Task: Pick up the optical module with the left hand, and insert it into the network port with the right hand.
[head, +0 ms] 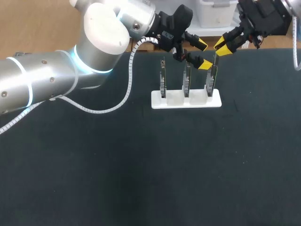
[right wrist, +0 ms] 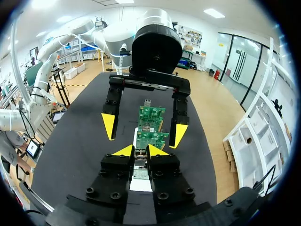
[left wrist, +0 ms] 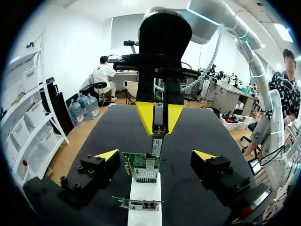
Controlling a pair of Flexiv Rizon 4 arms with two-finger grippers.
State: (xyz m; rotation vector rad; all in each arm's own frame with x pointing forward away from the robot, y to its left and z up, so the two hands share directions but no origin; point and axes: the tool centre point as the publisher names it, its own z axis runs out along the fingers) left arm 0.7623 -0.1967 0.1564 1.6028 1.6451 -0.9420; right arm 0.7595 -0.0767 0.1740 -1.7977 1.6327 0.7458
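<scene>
Seen from above, in the upper middle of the frame, a white holder (head: 186, 100) on the dark table (head: 141, 179) carries three upright circuit boards (head: 187, 80). The two hands meet over the rightmost board (head: 210, 81). The left hand (head: 202, 54) is spread wide. The right hand (head: 222, 47) shows only close-set yellow tips there, and its load is hard to make out. The left wrist view reveals it: the right hand pinches a slim silver optical module (left wrist: 159, 123), upright, its lower end at that board's top edge. The right wrist view adds the left hand's open fingers flanking the boards.
</scene>
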